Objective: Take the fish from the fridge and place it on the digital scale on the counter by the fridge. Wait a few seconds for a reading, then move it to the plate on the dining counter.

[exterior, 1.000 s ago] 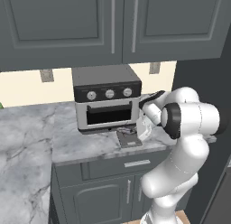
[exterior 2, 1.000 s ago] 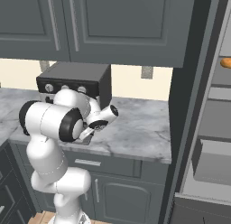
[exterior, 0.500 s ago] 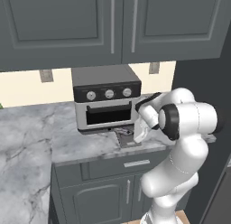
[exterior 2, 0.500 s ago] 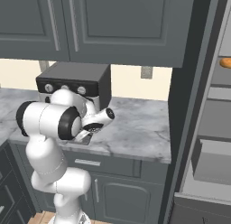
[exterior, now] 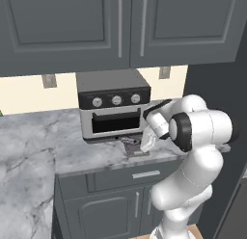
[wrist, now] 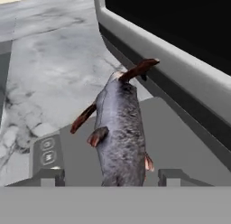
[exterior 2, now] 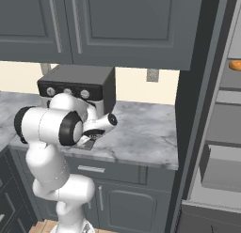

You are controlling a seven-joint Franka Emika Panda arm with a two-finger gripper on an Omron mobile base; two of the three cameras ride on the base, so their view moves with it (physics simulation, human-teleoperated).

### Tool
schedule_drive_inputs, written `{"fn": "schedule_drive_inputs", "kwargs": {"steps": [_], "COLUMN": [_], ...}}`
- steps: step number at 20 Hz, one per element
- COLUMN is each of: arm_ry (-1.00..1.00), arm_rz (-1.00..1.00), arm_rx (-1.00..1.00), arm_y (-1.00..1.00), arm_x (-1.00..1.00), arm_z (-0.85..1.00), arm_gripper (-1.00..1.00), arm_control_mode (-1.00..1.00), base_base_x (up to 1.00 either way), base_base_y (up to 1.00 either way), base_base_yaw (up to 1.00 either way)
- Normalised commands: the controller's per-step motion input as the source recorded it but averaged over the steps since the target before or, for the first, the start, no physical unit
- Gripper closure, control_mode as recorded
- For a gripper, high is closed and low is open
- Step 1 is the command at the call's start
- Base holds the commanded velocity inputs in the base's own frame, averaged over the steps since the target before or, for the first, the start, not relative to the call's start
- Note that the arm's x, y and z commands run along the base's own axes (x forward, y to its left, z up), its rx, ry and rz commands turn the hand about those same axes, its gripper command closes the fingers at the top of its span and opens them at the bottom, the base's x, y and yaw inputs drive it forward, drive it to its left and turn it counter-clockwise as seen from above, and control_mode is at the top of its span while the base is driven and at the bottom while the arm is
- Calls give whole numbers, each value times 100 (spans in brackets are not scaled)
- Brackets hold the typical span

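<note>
Left base view: your claw hangs over the digital scale, its tips in view. Right base view: the arm masks claw and scale on the counter. Hand view: jaws stand open, apart from the fish lying between them on the scale for weighing; its head is cut off.

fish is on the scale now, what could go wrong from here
1. The fish lies long across the small digital scale, its tail end reaching toward the toaster oven; it may slide or hang over the edge.
2. The gripper has its fingers spread either side of the fish, very close; lifting away carelessly could nudge it off.
3. The toaster oven stands right beside the scale, so regrasping leaves little side room.
</note>
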Motion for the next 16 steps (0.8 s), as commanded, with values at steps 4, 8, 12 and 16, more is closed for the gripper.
{"fn": "schedule_drive_inputs", "kwargs": {"steps": [4,8,12,16], "arm_ry": [0,0,7,25], "arm_rz": [0,0,0,0], "arm_rx": [12,13,10,3], "arm_y": [-20,-10,-7,1], "arm_x": [-14,-26,-35,-66], "arm_z": [71,100,82,48], "arm_gripper": [-100,-100,-100,-100], "arm_control_mode": [-100,-100,-100,-100], "base_base_x": [0,0,0,0], "base_base_y": [0,0,0,0], "base_base_yaw": [0,0,0,0]}}
